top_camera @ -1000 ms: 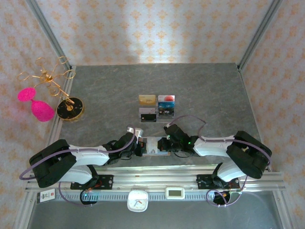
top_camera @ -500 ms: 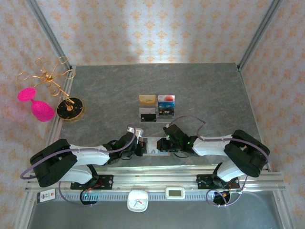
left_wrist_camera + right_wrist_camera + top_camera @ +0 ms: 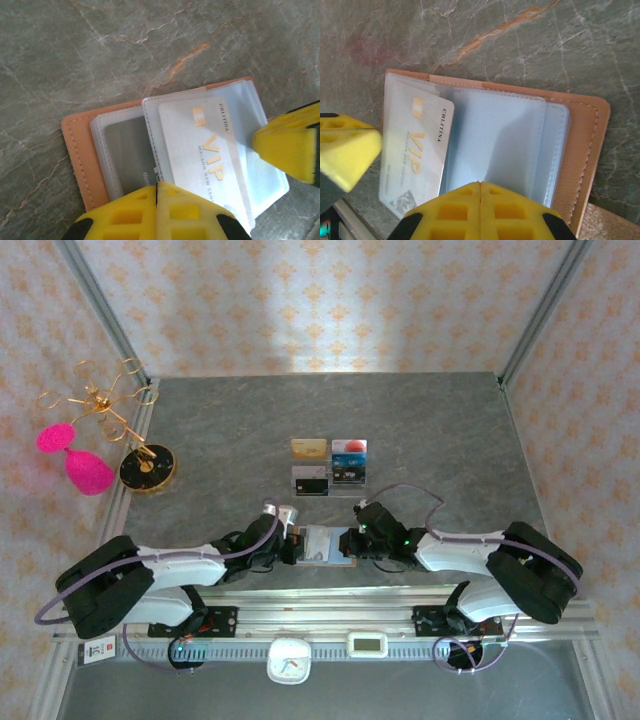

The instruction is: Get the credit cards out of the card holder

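Now the card holder point(image 3: 322, 546) lies spread open on the table point(image 3: 440, 430). It shows more of its pale inner page than it did a second ago, when much of it was hidden under the two wrists. In the left wrist view the tan leather cover and its clear sleeves fan out flat. A silvery VIP card point(image 3: 200, 145) sits in the uppermost sleeve, just beyond the fingertips of the left pincer point(image 3: 206, 165). That pincer is shut: its two yellow fingers meet at the near edge of the sleeve.

The right pincer point(image 3: 430, 162) is also shut. The same card lies to the left of its fingertips and the leather spine runs off to its outer side. Over the last second both arms have shifted, the right elbow swinging outward and the left arm sinking toward the near edge, so the pincers have drawn slightly apart across the booklet.

We judge the opening step done. The card is exposed but still to be drawn out, and we cannot tell whether it has begun to leave its sleeve. Ahead of both pincers, well apart from the holder, at least six cards point(image 3: 329, 464) are set out in two columns.
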Tool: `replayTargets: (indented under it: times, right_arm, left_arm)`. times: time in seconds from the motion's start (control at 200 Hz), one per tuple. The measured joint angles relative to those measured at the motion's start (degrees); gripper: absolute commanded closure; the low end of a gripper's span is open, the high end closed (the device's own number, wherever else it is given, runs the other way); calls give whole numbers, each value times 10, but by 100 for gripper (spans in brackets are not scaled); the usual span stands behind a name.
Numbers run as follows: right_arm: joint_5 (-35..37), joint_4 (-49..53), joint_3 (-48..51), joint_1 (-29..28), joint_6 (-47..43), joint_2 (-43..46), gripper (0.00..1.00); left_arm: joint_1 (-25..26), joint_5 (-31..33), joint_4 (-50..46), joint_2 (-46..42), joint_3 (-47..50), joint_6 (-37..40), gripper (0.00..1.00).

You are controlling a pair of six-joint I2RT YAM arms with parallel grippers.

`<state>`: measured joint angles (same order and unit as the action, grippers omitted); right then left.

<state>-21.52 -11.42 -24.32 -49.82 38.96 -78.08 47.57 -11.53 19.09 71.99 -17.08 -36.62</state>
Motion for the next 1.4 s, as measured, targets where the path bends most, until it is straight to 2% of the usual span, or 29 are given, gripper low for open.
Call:
replayTargets:
  times: [0.03,0.145,0.3,0.491,0.686,1.081,1.402]
  right_arm:
    - [-3,-1,0,0,0,-3,100]
    - [-14,-5,0,0,-3,-7,89]
    - [-17,4,-8,0,-16,8,85]
    - [-21,15,-36,0,-26,28,76]
    - [-38,13,-49,0,-26,19,75]
    - [-73,-18,-60,0,-15,-63,75]
    - [-73,-41,-68,0,-6,-98,82]
  left_arm:
    - [0,0,-3,-10,0,2,100]
    - [0,0,-20,-43,-12,8,100]
    - [8,0,-21,-40,-39,12,100]
    - [9,14,-30,-29,-47,33,100]
    - [9,20,-39,-1,-52,42,100]
    - [9,30,-38,23,-24,41,100]
    - [9,29,6,50,-22,37,100]
